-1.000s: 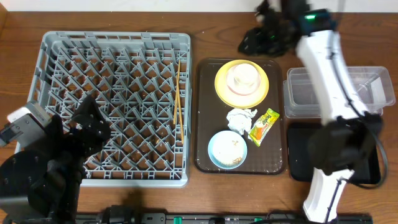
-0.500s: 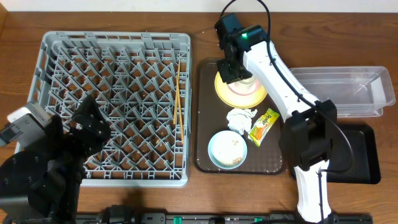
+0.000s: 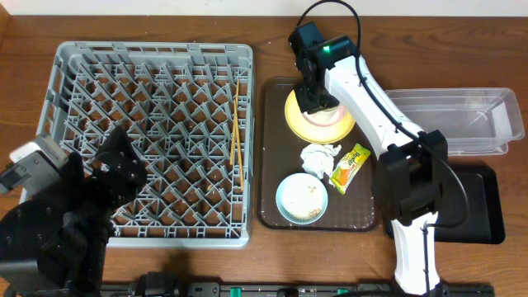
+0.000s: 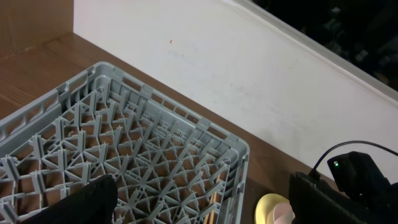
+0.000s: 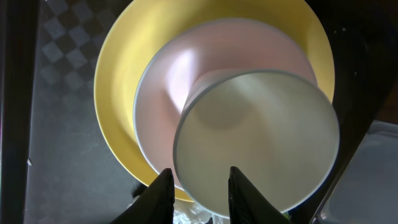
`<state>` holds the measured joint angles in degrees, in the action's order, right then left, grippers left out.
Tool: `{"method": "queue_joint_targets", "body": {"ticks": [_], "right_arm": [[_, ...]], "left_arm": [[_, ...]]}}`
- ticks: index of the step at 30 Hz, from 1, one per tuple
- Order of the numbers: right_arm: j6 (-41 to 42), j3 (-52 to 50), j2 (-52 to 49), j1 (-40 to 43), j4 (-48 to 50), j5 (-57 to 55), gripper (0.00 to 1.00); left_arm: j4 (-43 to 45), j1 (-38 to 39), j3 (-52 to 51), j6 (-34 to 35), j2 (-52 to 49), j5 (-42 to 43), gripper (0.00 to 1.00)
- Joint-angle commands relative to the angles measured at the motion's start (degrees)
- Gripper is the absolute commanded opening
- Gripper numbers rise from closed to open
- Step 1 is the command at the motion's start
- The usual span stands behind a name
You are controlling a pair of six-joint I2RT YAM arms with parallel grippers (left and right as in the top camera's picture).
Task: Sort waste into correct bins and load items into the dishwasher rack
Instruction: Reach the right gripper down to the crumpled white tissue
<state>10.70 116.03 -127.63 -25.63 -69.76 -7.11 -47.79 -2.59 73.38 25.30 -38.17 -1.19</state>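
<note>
2 chopsticks (image 3: 235,124) in rack (image 3: 148,51), white cup (image 5: 261,137) on yellow plate (image 5: 118,74)

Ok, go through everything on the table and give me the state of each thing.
Dishwasher rack: only the chopsticks visible inside.
Chopsticks: lying flat near its right edge.
Yellow plate: on the brown tray, cup stacked on top.
Blue bowl: upright, food scraps inside.
Napkin: crumpled, on the tray.
Wrapper: flat on the tray.
Clear tub: nothing visible inside.
Right gripper: mostly closed above the cup.
Left gripper: open.
</note>
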Motion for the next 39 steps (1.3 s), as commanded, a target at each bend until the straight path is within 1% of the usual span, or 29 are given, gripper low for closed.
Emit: {"method": "queue_joint_targets", "body": {"ticks": [1,5,7,8,11,14,17,21,25,29,32,35,39], "right_arm": [[-0.92,1.25,0.28,0.22,0.31,0.11,0.28],[-1.36,5.01,2.75,0.22,-0.90,1.57,0.30],[-2.21,6.08,5.20,0.09,-2.34,3.56,0.33],[-2.14,6.12,6.51,0.04,-3.48,3.54,0.36],[0.74,6.12,10.32,0.00,-9.22,3.52,0.40],[5.05,6.01,13.29,0.61,-15.78,4.09,0.37],[7.54,4.39,16.81,1.22,-20.94,4.83,0.37],[7.54,-2.34,22.34,0.79,-21.66,4.81,0.39],[9.55,-15.45,28.61,0.70,-16.44,4.83,0.41],[12.83,-30.77,33.09,0.90,-5.55,5.22,0.41],[13.05,-40.54,33.77,0.96,3.72,6.80,0.41],[13.03,-47.78,33.44,0.96,12.35,6.78,0.42],[13.03,-53.07,33.33,0.57,20.63,6.99,0.43]], "left_arm": [[0.02,-0.35,0.76,-0.33,0.07,0.59,0.89],[0.02,-0.35,0.76,-0.33,0.07,0.59,0.89],[0.02,-0.35,0.76,-0.33,0.09,0.59,0.89],[0.02,-0.35,0.76,-0.33,0.09,0.59,0.89],[0.02,-0.35,0.76,-0.33,0.07,0.59,0.89],[0.02,-0.35,0.76,-0.33,0.07,0.59,0.89],[0.02,-0.35,0.76,-0.33,0.09,0.59,0.89],[0.02,-0.35,0.76,-0.33,0.07,0.59,0.89],[0.02,-0.35,0.76,-0.33,0.09,0.59,0.89],[0.02,-0.35,0.74,-0.33,0.09,0.59,0.89],[0.02,-0.35,0.74,-0.33,0.09,0.59,0.89],[0.02,-0.35,0.74,-0.33,0.09,0.59,0.89],[0.02,-0.35,0.74,-0.33,0.09,0.59,0.89]]}}
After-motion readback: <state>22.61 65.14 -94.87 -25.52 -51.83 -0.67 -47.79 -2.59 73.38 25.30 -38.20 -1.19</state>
